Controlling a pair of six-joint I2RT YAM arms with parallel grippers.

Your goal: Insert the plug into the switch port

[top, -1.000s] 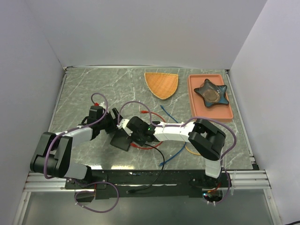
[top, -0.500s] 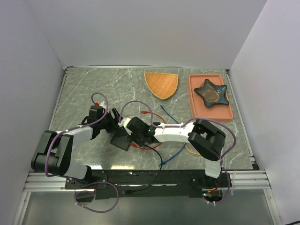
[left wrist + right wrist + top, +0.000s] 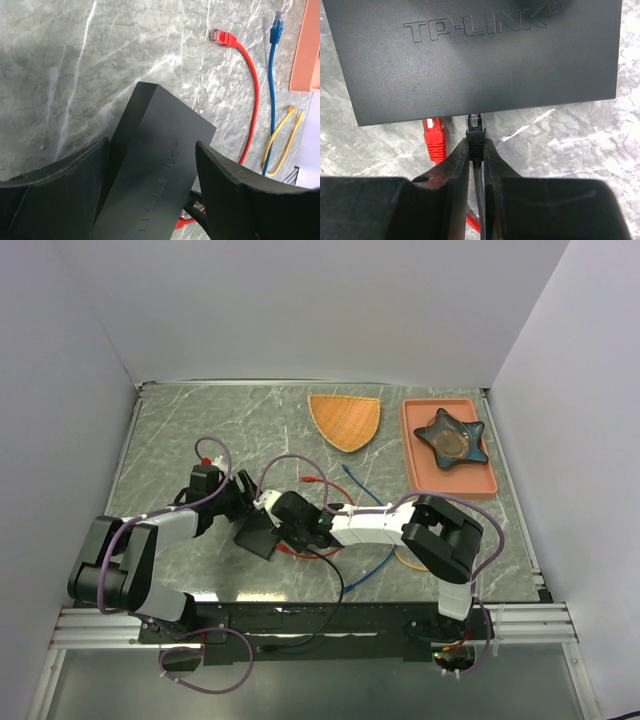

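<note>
**At the switch's socket edge: plug nose lined up, box straddled**

At twelve o'clock of your right gripper (image 3: 476, 148) lies the switch (image 3: 470, 55), a flat matte-black box with embossed lettering. Its socket edge is turned toward the fingers so the plug can go straight in. The jaws are pinched nearly closed on the black plug (image 3: 475, 131) at its boot, with the cable trailing back between them. That rear hold leaves the clear nose free, right at the box's edge. The switch port is hidden under that edge, so you cannot tell whether the nose has entered. A red plug (image 3: 434, 137) sits just beside, at nine o'clock. Your left gripper (image 3: 151, 150) straddles the box with its jaws wide, likely to brace it against the push; whether the pads bear on it cannot be told. The marbled grey table (image 3: 75, 60) looks smooth, so an unbraced box would probably slide
</note>
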